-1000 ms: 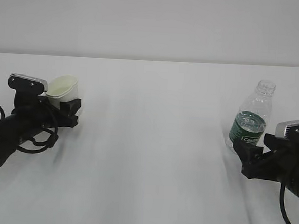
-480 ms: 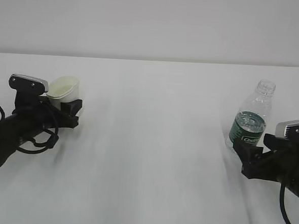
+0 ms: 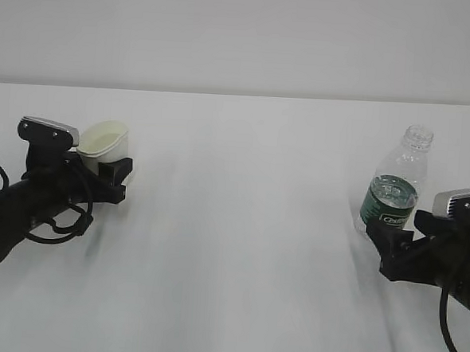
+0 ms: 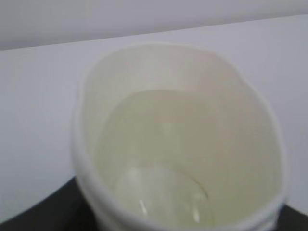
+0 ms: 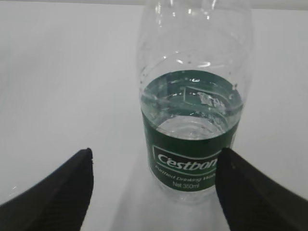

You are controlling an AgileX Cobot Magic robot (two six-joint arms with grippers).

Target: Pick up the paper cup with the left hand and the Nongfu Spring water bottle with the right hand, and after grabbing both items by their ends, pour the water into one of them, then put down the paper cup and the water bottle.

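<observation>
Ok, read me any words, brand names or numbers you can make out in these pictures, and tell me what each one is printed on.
"Cestbon": white lettering on the dark green label of the water bottle, last letter partly hidden by the right gripper finger.
"Purified Drinking Wa...": smaller line below, cut off by the same finger.
"Net 350ml": bottom line of the label.
Paper cup: no print visible.
Exterior view: label text too small to read.

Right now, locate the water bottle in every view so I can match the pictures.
Exterior view: water bottle stands at the right, just ahead of the right gripper.
Left wrist view: not in it; the paper cup fills the picture.
Right wrist view: bottle upright, centre-right, beyond the two black fingers.
Shared landmark: its dark green label band.
</observation>
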